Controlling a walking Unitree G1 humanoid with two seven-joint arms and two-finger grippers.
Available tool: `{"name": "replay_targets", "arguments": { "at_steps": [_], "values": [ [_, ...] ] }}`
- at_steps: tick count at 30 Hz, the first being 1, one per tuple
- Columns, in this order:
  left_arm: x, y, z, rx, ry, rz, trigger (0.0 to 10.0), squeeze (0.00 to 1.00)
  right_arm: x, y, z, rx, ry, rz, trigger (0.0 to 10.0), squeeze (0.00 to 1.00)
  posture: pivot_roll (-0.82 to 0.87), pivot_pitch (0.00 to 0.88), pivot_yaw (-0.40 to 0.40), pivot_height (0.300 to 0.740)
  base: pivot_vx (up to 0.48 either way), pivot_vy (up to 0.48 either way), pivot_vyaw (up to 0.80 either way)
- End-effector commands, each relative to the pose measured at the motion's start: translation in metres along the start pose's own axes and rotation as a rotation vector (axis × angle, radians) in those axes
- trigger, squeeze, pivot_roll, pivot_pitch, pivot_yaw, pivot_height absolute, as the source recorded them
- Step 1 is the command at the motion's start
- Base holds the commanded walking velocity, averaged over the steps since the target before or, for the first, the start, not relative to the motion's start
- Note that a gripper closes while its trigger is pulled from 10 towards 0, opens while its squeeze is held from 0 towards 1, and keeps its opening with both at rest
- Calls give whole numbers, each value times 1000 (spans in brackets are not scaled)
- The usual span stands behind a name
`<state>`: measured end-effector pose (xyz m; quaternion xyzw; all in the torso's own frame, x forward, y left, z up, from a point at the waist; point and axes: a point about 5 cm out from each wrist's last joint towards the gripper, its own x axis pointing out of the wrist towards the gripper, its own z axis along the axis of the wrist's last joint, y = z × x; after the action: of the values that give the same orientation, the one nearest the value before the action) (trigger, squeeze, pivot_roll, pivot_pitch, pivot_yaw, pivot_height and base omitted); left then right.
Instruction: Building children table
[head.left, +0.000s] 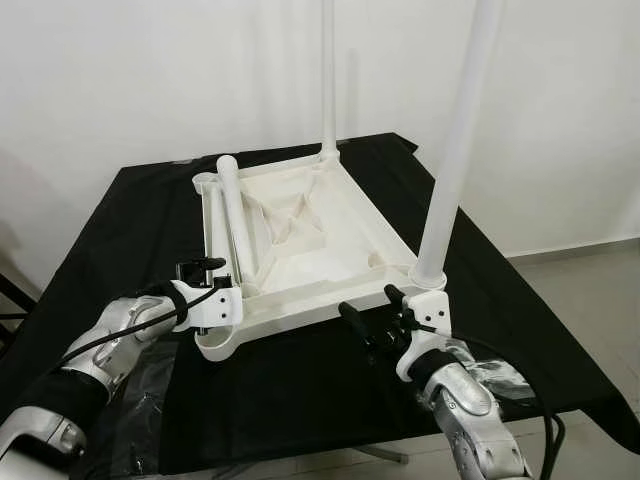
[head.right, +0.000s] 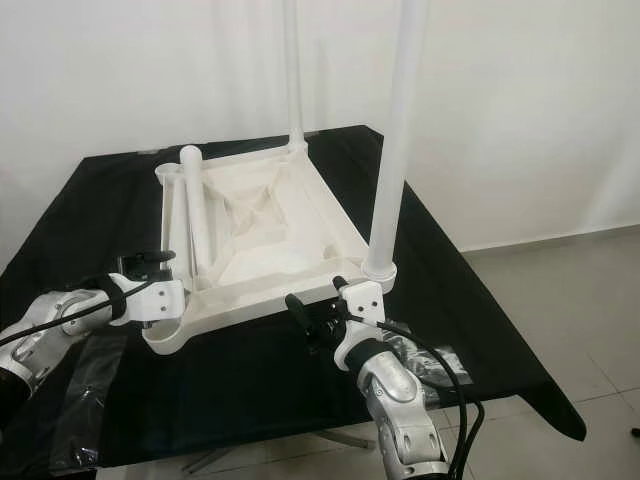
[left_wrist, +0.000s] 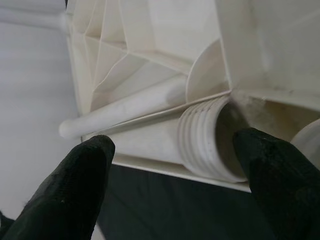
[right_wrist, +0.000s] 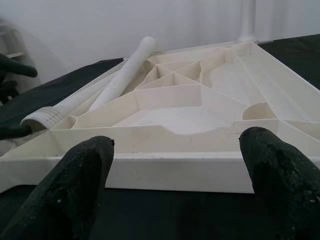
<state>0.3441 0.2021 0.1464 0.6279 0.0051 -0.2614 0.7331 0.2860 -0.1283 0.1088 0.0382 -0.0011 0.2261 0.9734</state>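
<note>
A white plastic table top (head.left: 330, 225) lies upside down on a black-covered table (head.left: 300, 390). Two white legs stand upright in its corners, one at the far right (head.left: 328, 80) and one at the near right (head.left: 455, 150). Two loose legs (head.left: 240, 225) lie inside the top along its left side. The threaded end (left_wrist: 210, 140) of one of them sits between the fingers of my open left gripper (head.left: 205, 295) at the near left corner. My right gripper (head.left: 373, 308) is open just in front of the top's near rim (right_wrist: 170, 167), beside the near right leg.
An empty corner socket (head.left: 215, 345) juts out at the near left. Clear plastic bags (head.left: 150, 400) lie on the black cloth by my left arm and by my right arm (head.left: 500, 375). A white wall is behind, and tiled floor (head.left: 590, 300) is to the right.
</note>
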Motion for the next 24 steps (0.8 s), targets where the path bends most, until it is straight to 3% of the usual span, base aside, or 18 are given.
{"name": "replay_targets", "arguments": {
  "at_steps": [1,10,15,18,19,24],
  "values": [
    [0,2,-9,9,59,35,10000,0,-1,3,0,16,-3,3,10000,0,-41,0,75,740,0,0,0],
    [12,4,2,-56,69,152,10000,0,-2,3,-1,17,1,3,10000,0,-48,0,76,740,0,0,0],
    [20,-3,10,-82,57,149,10000,0,-3,4,-1,18,3,1,10000,0,-50,0,81,740,0,0,0],
    [22,-3,9,-108,79,178,10000,0,-3,4,-1,18,2,0,10000,0,-55,0,86,740,0,0,0],
    [24,3,6,-154,112,231,10000,0,-3,4,-1,19,2,-2,10000,0,-54,0,86,740,0,0,0],
    [25,6,5,-176,140,263,10000,0,-3,4,-1,20,2,-3,10000,0,-54,0,85,740,0,0,0]
  ]
}}
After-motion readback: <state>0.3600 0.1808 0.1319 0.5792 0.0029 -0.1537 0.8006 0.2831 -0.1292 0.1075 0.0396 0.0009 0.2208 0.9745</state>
